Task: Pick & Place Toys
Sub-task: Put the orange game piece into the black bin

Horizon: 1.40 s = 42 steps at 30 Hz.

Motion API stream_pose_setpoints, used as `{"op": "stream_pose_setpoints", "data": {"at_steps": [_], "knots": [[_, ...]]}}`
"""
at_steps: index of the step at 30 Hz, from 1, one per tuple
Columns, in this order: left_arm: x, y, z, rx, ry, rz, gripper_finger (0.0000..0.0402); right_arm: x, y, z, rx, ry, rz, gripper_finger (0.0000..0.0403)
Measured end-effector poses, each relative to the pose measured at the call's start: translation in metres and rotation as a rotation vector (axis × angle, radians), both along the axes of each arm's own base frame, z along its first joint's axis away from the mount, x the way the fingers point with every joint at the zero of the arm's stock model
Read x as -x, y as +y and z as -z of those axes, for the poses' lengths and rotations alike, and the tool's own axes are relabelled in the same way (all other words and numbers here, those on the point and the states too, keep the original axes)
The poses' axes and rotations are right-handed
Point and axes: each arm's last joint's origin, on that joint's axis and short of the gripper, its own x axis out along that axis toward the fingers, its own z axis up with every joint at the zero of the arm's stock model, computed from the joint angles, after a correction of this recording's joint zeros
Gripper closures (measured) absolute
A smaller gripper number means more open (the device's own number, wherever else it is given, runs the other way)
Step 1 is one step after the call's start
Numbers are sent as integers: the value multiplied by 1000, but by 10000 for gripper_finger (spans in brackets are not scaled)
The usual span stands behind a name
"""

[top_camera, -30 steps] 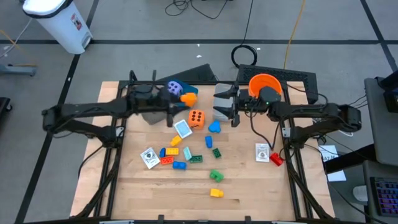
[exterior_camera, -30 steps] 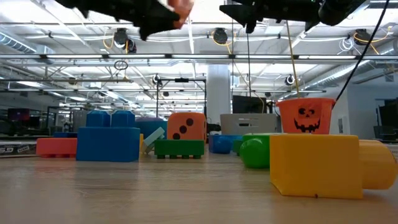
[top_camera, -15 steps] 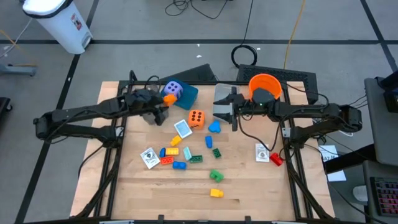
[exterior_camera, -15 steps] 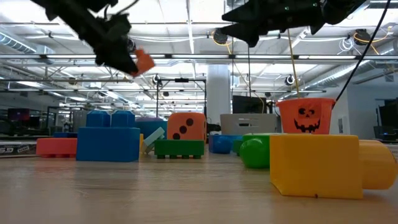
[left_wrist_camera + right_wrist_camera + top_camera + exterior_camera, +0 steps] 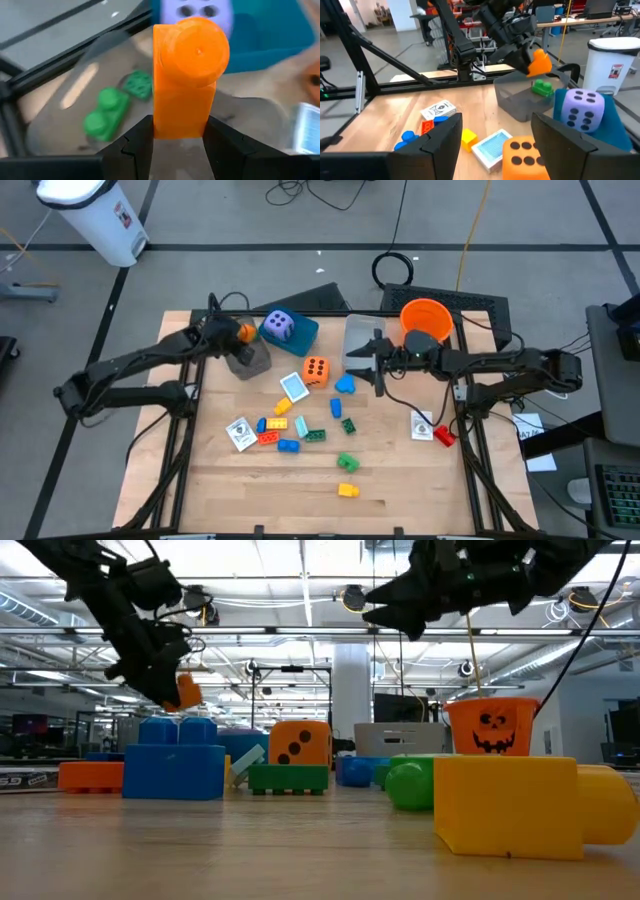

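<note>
Left fingers (image 5: pixel 142 145) pinching orange brick (image 5: pixel 186 80), round stud

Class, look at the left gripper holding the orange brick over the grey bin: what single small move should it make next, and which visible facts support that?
Probably lower a little and open. The left gripper is shut on the orange brick, held above the grey bin, where a green brick already lies, so release there looks right.
</note>
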Motion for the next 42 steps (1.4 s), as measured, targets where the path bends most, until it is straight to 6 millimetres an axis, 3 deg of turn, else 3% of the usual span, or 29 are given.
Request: {"op": "stream_pose_setpoints", "data": {"at_steps": [5,12,19,28,42], "knots": [[13,11,4,40,33,-51,243,9,2,20,-44,-36,6,176],[13,25,19,134,113,29,243,18,3,35,-66,-61,70,177],[7,41,25,175,246,57,243,18,3,36,-65,-60,85,179],[-2,53,25,185,400,223,243,18,3,37,-67,-54,83,179],[5,67,43,265,450,186,243,18,3,37,-68,-48,82,181]]}}
